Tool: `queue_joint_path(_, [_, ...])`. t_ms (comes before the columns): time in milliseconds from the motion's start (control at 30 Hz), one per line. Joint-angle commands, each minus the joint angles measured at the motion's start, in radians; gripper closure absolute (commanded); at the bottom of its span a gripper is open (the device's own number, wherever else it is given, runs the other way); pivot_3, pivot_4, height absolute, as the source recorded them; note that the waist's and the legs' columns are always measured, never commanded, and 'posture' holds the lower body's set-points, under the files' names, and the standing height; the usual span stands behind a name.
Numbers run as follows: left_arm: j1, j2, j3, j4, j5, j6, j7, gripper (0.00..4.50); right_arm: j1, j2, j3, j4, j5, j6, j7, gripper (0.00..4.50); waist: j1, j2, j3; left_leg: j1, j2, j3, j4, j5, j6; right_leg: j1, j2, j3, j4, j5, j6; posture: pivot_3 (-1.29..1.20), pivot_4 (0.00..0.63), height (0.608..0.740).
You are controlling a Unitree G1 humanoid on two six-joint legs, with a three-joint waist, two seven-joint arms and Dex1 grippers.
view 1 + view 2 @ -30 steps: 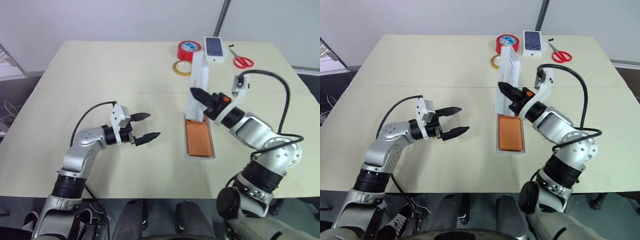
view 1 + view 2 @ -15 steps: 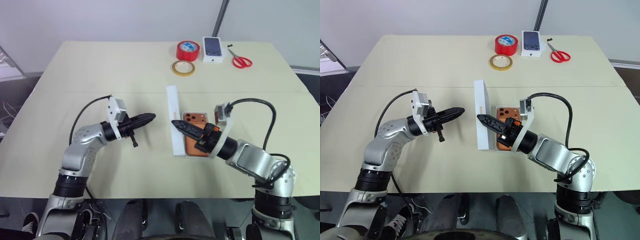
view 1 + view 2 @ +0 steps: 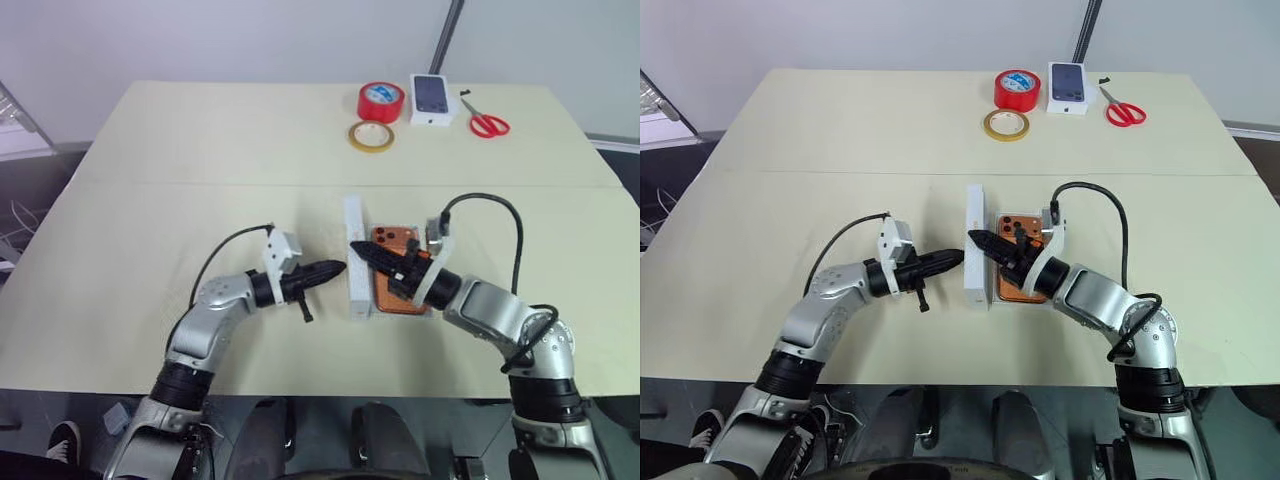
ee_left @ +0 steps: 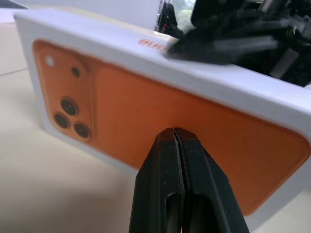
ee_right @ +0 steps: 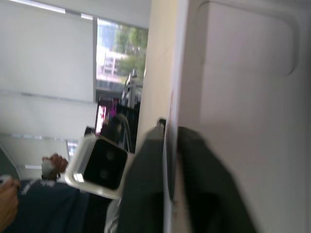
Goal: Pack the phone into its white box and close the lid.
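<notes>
The orange phone [image 3: 392, 238] lies back up in the white box [image 3: 398, 313] near the table's middle. The lid [image 3: 356, 280] stands on its long edge against the box's left side. Its outer face [image 4: 160, 97] carries an orange phone picture. My right gripper [image 3: 362, 253] reaches across the phone and is shut on the lid's upper wall, one finger [image 5: 146, 174] on each side. My left gripper [image 3: 338, 267] is shut, and its tip [image 4: 176, 133] meets the lid's outer face from the left.
At the table's far edge sit a red tape roll [image 3: 378, 100], a yellow tape ring [image 3: 368, 136], a small white box printed with a dark phone [image 3: 430, 98] and red-handled scissors [image 3: 488, 123]. Bare tabletop lies left of my left arm.
My right gripper brought the lid down from upright over the box to standing on edge at its left side. My left gripper shut and moved right up to the lid.
</notes>
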Motion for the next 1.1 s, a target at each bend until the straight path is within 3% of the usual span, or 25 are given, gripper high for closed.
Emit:
queue_joint_path(33, [-0.049, -0.037, -0.014, 0.036, 0.02, -0.049, 0.006, 4.5, -0.01, -0.041, -0.047, -0.016, 0.001, -0.014, 0.039, 2.23, 0.0, 0.0, 0.0, 0.0, 0.0, 0.0, 0.0, 0.0, 0.0, 0.0, 0.0, 0.0, 0.0, 0.0, 0.0, 0.0, 0.15, 0.728])
queue_joint_path(133, [-0.099, -0.095, -0.034, 0.115, 0.043, -0.079, 0.009, 4.5, 0.029, -0.133, -0.093, -0.053, -0.082, 0.012, 0.129, 0.65, 0.008, 0.0, 0.0, 0.0, 0.0, 0.0, 0.0, 0.0, 0.0, 0.0, 0.0, 0.0, 0.0, 0.0, 0.0, 0.0, 0.15, 0.728])
queue_joint_path(333, [-0.177, -0.209, -0.068, 0.253, 0.085, -0.142, 0.013, 4.5, 0.089, -0.343, -0.21, -0.038, -0.274, 0.028, 0.348, 0.65, 0.024, 0.0, 0.0, 0.0, 0.0, 0.001, 0.003, -0.001, 0.002, 0.001, 0.0, 0.0, 0.0, 0.0, 0.0, 0.0, 0.15, 0.728])
queue_joint_path(400, [-0.195, -0.238, -0.071, 0.277, 0.088, -0.146, 0.011, 4.5, 0.109, -0.408, -0.201, -0.067, -0.441, -0.016, 0.449, 0.65, 0.022, 0.0, 0.0, 0.0, 0.0, 0.001, 0.003, -0.001, 0.002, 0.001, 0.0, 0.0, 0.0, 0.0, 0.0, 0.0, 0.15, 0.728])
queue_joint_path(500, [-0.199, -0.224, -0.063, 0.271, 0.095, -0.151, 0.0, 4.5, 0.1, -0.402, -0.171, -0.099, -0.605, -0.089, 0.513, 0.65, 0.016, 0.0, 0.0, 0.0, 0.0, 0.001, 0.002, -0.001, 0.002, 0.001, 0.001, 0.001, 0.0, 0.0, 0.0, 0.0, 0.15, 0.728])
queue_joint_path(600, [-0.179, -0.15, -0.038, 0.205, 0.081, -0.117, -0.028, 4.5, 0.128, -0.402, -0.035, -0.155, -0.914, -0.246, 0.6, 1.51, 0.013, 0.001, -0.001, 0.001, 0.002, 0.001, 0.002, -0.001, 0.002, 0.0, 0.004, 0.001, 0.0, 0.0, 0.0, 0.0, 0.15, 0.728])
queue_joint_path(667, [-0.158, -0.101, -0.035, 0.155, 0.074, -0.087, -0.042, 4.5, 0.141, -0.384, 0.021, -0.153, -1.061, -0.335, 0.624, 2.48, 0.013, 0.001, -0.001, 0.001, 0.003, 0.001, 0.002, -0.001, 0.002, -0.001, 0.005, 0.001, 0.001, 0.0, 0.0, 0.0, 0.15, 0.728])
queue_joint_path(800, [-0.1, 0.01, -0.026, 0.012, 0.024, 0.043, -0.086, 4.5, 0.128, -0.326, 0.049, -0.128, -1.208, -0.422, 0.648, 4.47, 0.018, 0.001, -0.001, 0.0, 0.003, 0.001, 0.002, 0.0, 0.001, 0.0, 0.005, 0.002, 0.0, 0.0, 0.0, 0.0, 0.15, 0.728])
queue_joint_path(967, [-0.049, 0.089, -0.027, -0.043, 0.035, 0.101, -0.08, 4.5, 0.119, -0.306, 0.081, -0.106, -1.346, -0.471, 0.701, 4.47, 0.025, 0.001, -0.001, 0.0, 0.001, 0.0, 0.003, 0.0, 0.0, 0.001, 0.003, 0.001, 0.0, 0.0, 0.0, 0.0, 0.15, 0.728])
queue_joint_path(1100, [-0.039, 0.057, -0.032, 0.026, 0.06, 0.046, -0.049, 4.5, 0.118, -0.292, 0.096, -0.097, -1.415, -0.489, 0.744, 4.47, 0.022, 0.001, -0.001, 0.001, 0.001, 0.0, 0.003, 0.0, 0.0, 0.001, 0.003, 0.001, 0.001, 0.0, 0.0, 0.0, 0.15, 0.728])
